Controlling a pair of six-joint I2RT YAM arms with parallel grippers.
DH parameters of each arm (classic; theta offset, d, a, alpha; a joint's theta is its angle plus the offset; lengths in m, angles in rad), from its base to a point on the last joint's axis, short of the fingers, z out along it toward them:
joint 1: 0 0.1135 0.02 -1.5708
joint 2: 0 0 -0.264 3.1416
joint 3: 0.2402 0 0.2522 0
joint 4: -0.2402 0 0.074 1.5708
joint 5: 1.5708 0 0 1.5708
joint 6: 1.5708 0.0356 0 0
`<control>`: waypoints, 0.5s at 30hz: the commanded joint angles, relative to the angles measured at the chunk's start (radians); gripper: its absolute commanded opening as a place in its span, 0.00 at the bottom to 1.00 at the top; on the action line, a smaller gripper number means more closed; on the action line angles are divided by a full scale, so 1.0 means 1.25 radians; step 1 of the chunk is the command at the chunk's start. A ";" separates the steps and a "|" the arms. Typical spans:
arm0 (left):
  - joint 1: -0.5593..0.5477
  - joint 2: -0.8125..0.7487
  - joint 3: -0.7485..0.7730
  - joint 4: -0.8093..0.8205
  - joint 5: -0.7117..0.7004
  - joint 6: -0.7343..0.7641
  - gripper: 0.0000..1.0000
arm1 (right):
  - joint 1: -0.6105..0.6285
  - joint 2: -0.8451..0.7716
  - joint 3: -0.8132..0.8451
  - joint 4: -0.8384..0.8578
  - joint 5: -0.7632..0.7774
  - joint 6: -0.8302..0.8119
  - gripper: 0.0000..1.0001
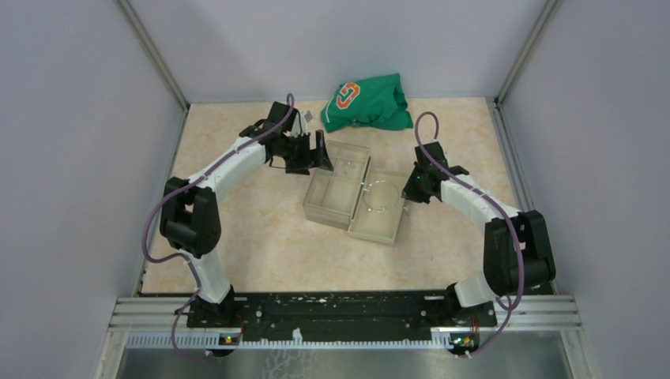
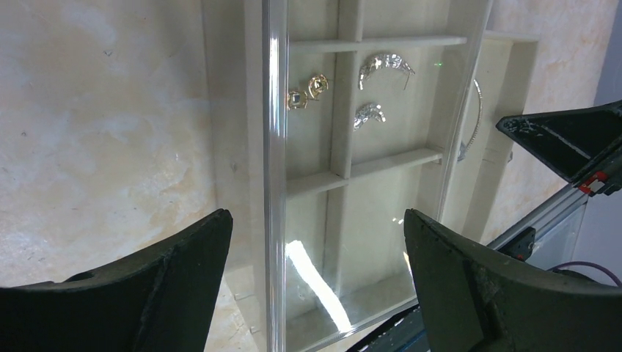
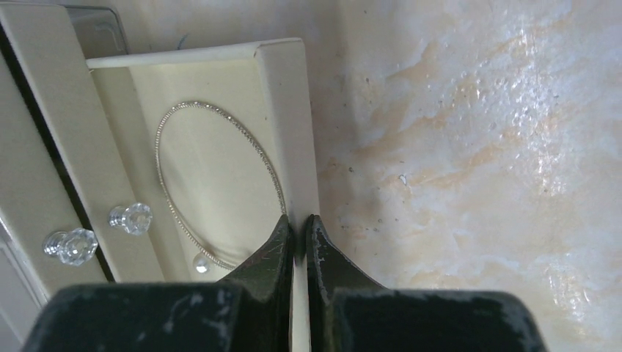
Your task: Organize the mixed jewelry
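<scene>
Top external view: a cream box with its clear lid shut is lying in the middle of the tabletop (image 1: 261, 245), with a cream tray (image 1: 378, 233) touching its right side and a green cloth (image 1: 367, 103) sitting at the far edge. A thin hoop (image 1: 385, 182) is lying flat in the tray. The left gripper (image 1: 310, 156) is hovering over the box's far left corner with its jaws spread wide, holding nothing. The right gripper (image 1: 408, 189) is sitting at the tray's right edge. Left wrist view: the two fingers (image 2: 176, 282) are standing far apart above the box, touching nothing. Two gold earrings (image 2: 308, 92) are lying in one compartment and two curved silver pieces (image 2: 385, 64) in the next, while part of the hoop is showing in the tray beyond. Right wrist view: the fingers are pinching shut on the tray's thin right wall. The hoop is resting inside, just beside that wall, with a small pearl (image 3: 200, 262) at its near end. Two clear knobs (image 3: 130, 218) are fixed to the drawer fronts to the left.
</scene>
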State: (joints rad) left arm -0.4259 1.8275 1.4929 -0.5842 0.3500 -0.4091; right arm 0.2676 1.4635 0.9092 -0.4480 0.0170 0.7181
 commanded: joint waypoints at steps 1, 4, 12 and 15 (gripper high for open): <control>0.015 0.017 0.002 0.011 0.029 0.023 0.93 | -0.002 -0.017 0.067 0.062 0.013 -0.014 0.00; 0.019 0.022 0.003 0.010 0.039 0.032 0.93 | -0.019 -0.016 0.050 0.073 0.000 -0.025 0.00; 0.026 0.042 0.008 0.001 0.062 0.050 0.93 | -0.027 0.056 0.072 0.073 -0.059 -0.117 0.00; 0.027 0.045 0.013 0.001 0.064 0.055 0.93 | -0.031 0.089 0.084 0.051 -0.061 -0.162 0.00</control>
State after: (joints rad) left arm -0.4015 1.8725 1.4929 -0.5850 0.3992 -0.3645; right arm 0.2379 1.5478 0.9405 -0.4347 -0.0147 0.5949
